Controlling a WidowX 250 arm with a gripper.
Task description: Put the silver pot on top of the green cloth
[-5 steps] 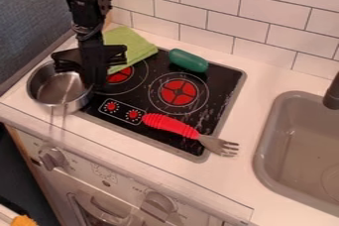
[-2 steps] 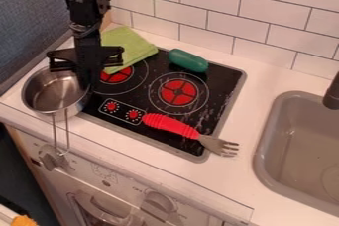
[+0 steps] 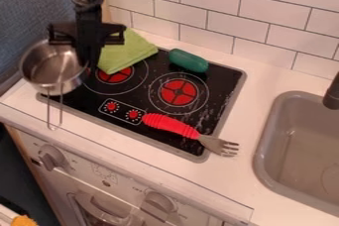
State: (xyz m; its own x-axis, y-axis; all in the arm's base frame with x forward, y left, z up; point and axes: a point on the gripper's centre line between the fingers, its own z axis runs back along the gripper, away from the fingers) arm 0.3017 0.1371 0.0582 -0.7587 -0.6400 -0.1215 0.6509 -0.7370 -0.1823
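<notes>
While the silver pot (image 3: 49,74) hangs at frame left, the black gripper (image 3: 86,68) clamps its right side, likely so it can land bottom-first on the green cloth (image 3: 129,53), upper left.

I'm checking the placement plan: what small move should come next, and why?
Probably carry the silver metal pot toward the green cloth before lowering: the black gripper holds its rim, and the raised pot hangs beside the cloth, not over it.
</notes>
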